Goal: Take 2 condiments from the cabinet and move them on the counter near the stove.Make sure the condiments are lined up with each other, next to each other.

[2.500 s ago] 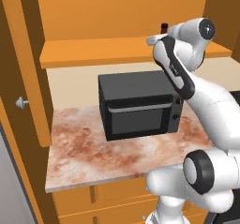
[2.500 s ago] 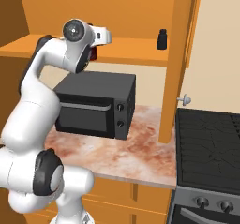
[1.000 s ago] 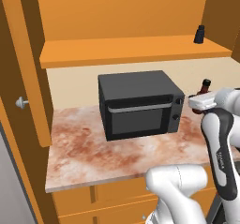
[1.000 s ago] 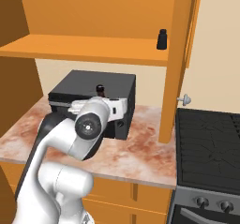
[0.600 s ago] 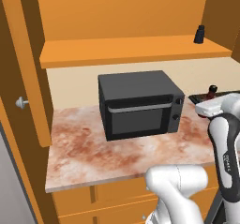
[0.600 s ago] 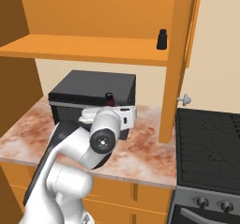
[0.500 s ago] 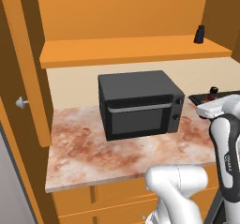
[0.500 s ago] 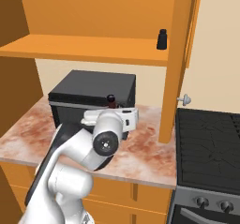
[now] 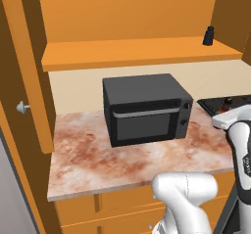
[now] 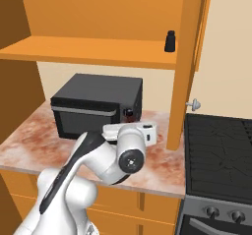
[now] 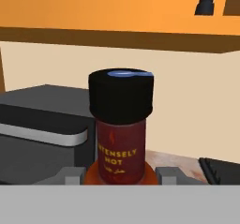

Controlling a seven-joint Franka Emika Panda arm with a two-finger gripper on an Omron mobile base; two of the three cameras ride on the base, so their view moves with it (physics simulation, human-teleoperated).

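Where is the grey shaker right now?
The shaker stands upright on the cabinet shelf, near its right end beside the cabinet's side panel, above the microwave.

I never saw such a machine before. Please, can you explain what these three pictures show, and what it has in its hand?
It is a white robot arm in a computer-drawn kitchen. Two pictures come from cameras behind the arm, on its left and right sides. The third comes from a camera on its hand.

The gripper is shut on a dark red sauce bottle with a black cap, held upright over the counter, to the right of the black microwave. A small dark shaker stands on the cabinet shelf above. The stove is to the right.
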